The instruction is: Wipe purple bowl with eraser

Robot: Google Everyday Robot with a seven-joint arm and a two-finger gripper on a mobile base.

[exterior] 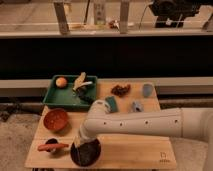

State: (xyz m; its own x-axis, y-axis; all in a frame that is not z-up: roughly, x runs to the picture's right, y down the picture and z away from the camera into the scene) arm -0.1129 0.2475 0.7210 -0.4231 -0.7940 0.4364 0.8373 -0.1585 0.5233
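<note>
The purple bowl (85,154) looks dark and stands near the front edge of the wooden table (135,150), left of centre. My white arm reaches in from the right and bends down over it. The gripper (83,144) is lowered into or just above the bowl, and its tip blends with the dark inside. I cannot make out the eraser; it may be hidden at the gripper tip.
An orange bowl (55,119) stands at the left. A red stick-like item (52,146) lies across a small dark dish beside the purple bowl. A green tray (55,97) holds an orange (61,81) and a yellowish item. A teal object (111,103), a brown heap (120,90) and a grey-blue cup (147,90) are behind.
</note>
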